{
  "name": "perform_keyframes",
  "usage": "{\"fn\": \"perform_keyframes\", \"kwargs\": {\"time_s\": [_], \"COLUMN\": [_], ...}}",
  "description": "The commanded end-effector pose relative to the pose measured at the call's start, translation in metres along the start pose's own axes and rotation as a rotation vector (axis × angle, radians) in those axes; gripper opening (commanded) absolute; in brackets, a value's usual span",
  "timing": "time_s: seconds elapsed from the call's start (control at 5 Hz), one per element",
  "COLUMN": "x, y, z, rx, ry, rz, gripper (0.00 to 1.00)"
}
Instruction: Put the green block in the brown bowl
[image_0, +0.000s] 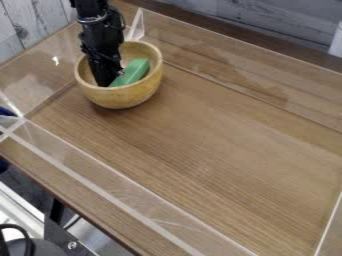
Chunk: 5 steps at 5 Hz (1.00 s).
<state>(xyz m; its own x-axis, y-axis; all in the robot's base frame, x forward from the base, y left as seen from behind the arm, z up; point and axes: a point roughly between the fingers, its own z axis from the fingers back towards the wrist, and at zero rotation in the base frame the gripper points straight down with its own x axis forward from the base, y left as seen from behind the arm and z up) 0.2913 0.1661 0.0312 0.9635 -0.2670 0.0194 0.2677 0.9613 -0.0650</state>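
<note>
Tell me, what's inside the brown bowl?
The green block lies inside the brown bowl, leaning on its near right wall. The gripper reaches in too, hiding part of the block and the bowl's bottom.

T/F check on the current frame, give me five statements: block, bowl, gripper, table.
1. The green block lies inside the brown bowl. True.
2. The bowl sits in the middle of the table. False: it sits near the far left corner.
3. The gripper points down into the bowl. True.
4. The block lies flat on the tabletop beside the bowl. False: it rests inside the bowl, leaning against the inner wall.
5. A second bowl stands on the table. False: only one bowl is in view.
</note>
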Motion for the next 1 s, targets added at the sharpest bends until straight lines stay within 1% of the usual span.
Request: {"fn": "perform_keyframes", "kwargs": {"time_s": [0.0, 0.4, 0.8], "x": [0.006, 0.006, 0.007], "y": [0.003, 0.012, 0.012], "z": [0.013, 0.023, 0.022], "rx": [0.033, 0.082, 0.145], "ry": [-0.013, -0.019, -0.050], "rz": [0.008, -0.010, -0.029], "gripper": [0.00, 0.00, 0.00]}}
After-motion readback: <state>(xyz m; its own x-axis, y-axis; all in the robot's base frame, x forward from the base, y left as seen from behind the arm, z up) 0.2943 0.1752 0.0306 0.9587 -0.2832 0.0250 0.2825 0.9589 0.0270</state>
